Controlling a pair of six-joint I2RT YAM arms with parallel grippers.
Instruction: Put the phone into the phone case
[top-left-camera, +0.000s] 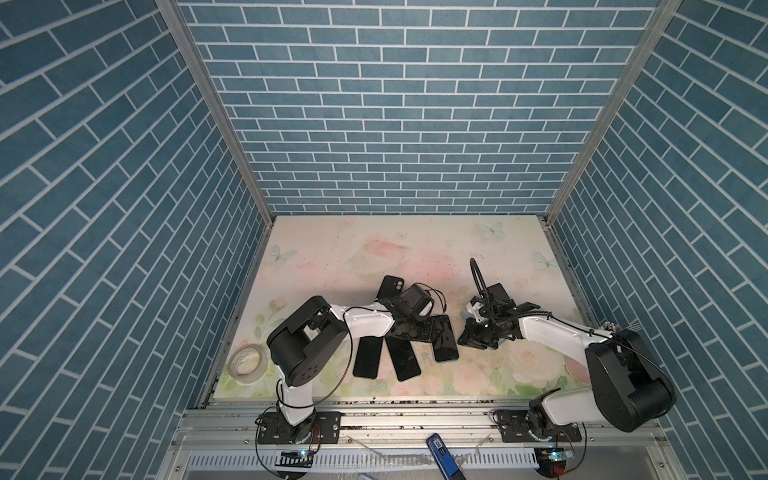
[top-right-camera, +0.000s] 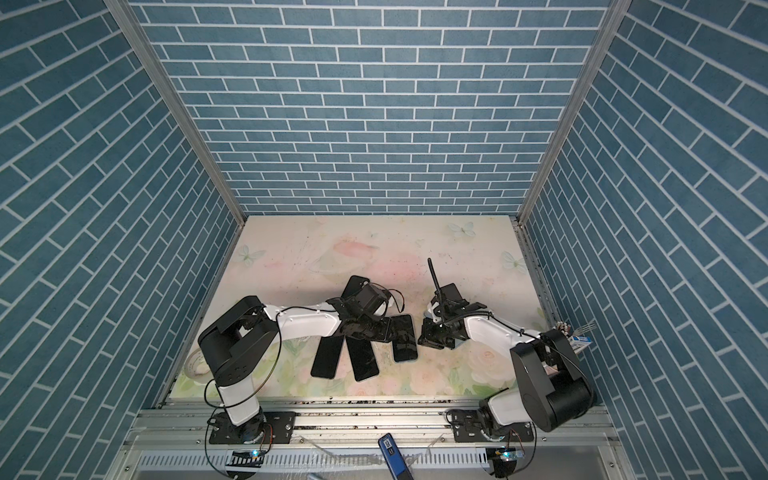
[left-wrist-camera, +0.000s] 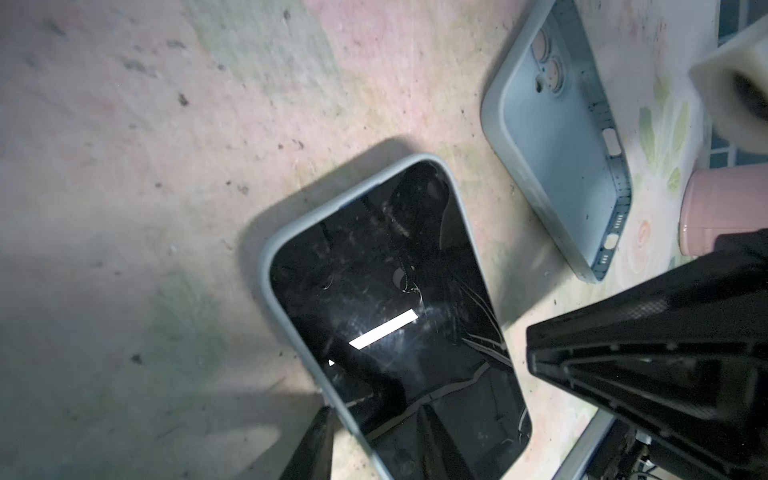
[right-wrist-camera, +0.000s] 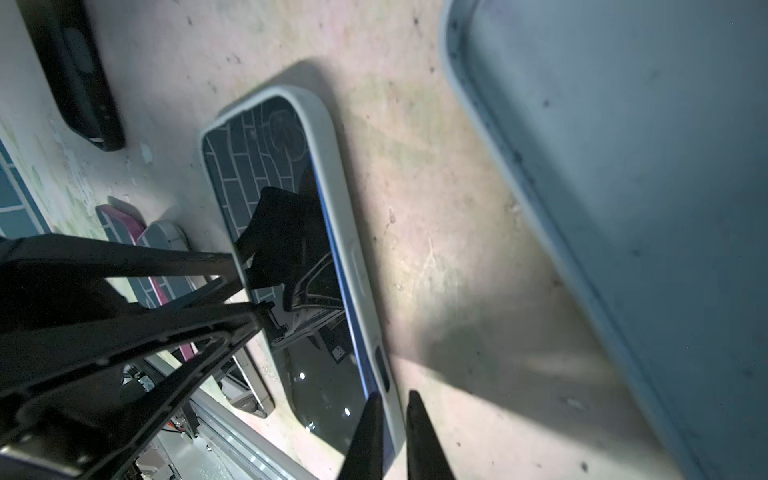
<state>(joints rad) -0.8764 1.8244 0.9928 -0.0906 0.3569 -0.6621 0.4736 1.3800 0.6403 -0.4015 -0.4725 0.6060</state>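
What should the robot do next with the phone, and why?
Probably press the phone down along one long side: a blue strip of it shows above the phone case rim, near the right end effector.

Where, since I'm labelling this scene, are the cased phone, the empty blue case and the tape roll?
cased phone (left-wrist-camera: 386, 291): left wrist view, on its dark screen.
empty case (left-wrist-camera: 552, 145): left wrist view, on its inner floor.
tape roll (top-left-camera: 249, 376): a top view, on its outer wall.
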